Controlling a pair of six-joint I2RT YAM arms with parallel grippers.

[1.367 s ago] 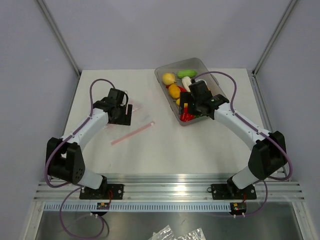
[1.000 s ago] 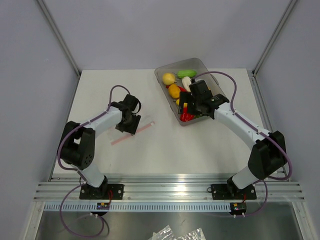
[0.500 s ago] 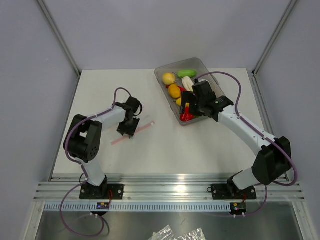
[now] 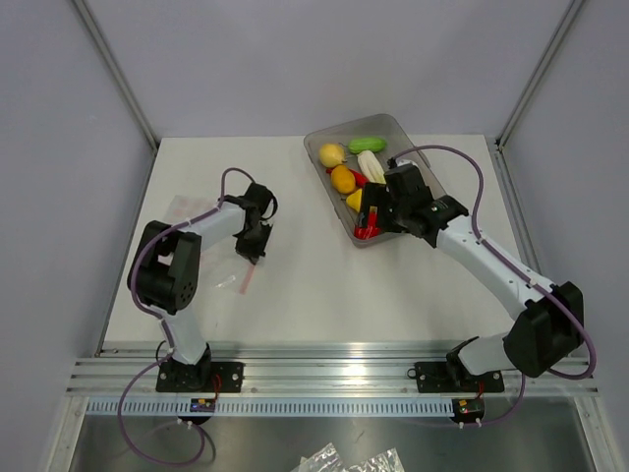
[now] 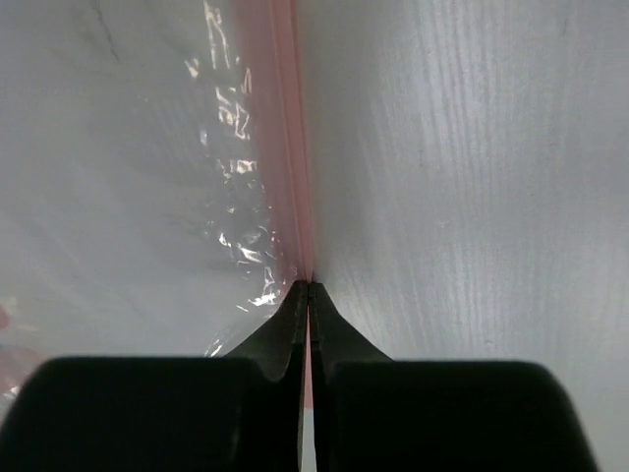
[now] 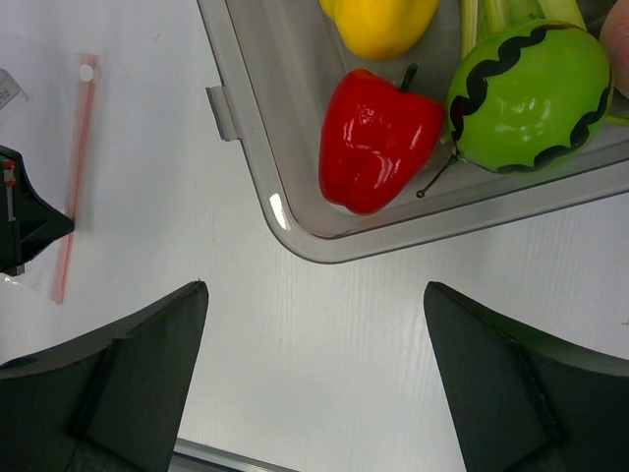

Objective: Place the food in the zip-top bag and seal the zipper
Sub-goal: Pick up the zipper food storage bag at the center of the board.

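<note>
- Pale grey walls enclose a white table (image 4: 324, 285); both arm bases are fixed at its near edge.
- A flat, clear plastic zip-top bag (image 5: 147, 147) lies on the left part of the table, under the left arm. Its film shows creases and glare.
- A thin, straight pink-red zipper (image 5: 287, 147) forms the bag's right edge in the left wrist view. It runs straight away from the fingers.
- Left gripper (image 4: 253, 243): the jaws are pressed together on the zipper, with the strip pinched between the fingertips (image 5: 295, 305).
- In the right wrist view, the zipper (image 6: 74, 177) lies flat on the table, well apart from the tray.
- A grey translucent rectangular tray (image 4: 393, 124) stands on the right rear part of the table and holds all the food.
- Tray contents, seen from above: a yellow lemon-shaped toy (image 4: 332, 154), a green oblong toy (image 4: 367, 145), an orange rounded toy (image 4: 342, 179) and a pale cream elongated toy (image 4: 372, 165).
- Near corner of the tray, right wrist view: a glossy red toy bell pepper (image 6: 378, 138) lies just beside a green round toy with black wavy stripes (image 6: 526, 93).
- Right gripper (image 6: 314, 364): the jaws are spread wide and hold nothing. It hovers over the table just outside the tray's near corner.
</note>
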